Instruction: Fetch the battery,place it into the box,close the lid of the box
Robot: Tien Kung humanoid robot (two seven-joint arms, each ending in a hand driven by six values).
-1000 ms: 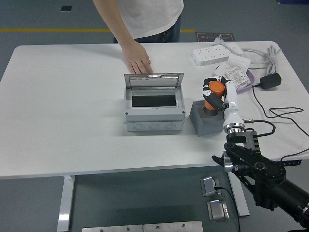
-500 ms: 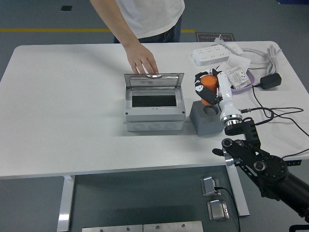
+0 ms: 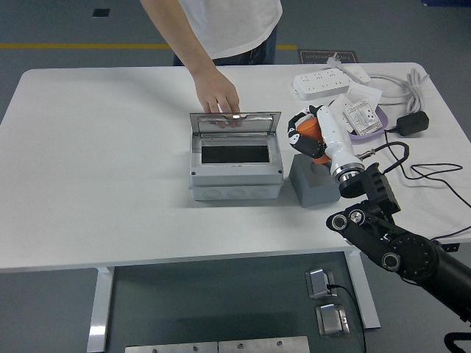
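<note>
Right white-and-black robot hand [image 3: 307, 134] gripping orange cylindrical battery [image 3: 310, 130] above grey block holder [image 3: 313, 182], at 3 o'clock from open grey plastic box [image 3: 235, 166]; person's hand [image 3: 218, 95] touching its raised lid [image 3: 235, 122].

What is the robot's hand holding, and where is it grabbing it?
The right hand holds the orange battery, its fingers wrapped around the battery's sides, just above the grey holder.

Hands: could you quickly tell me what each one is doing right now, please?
Left hand: not in view.
Right hand: closed on the orange battery, lifted above the grey holder.
</note>
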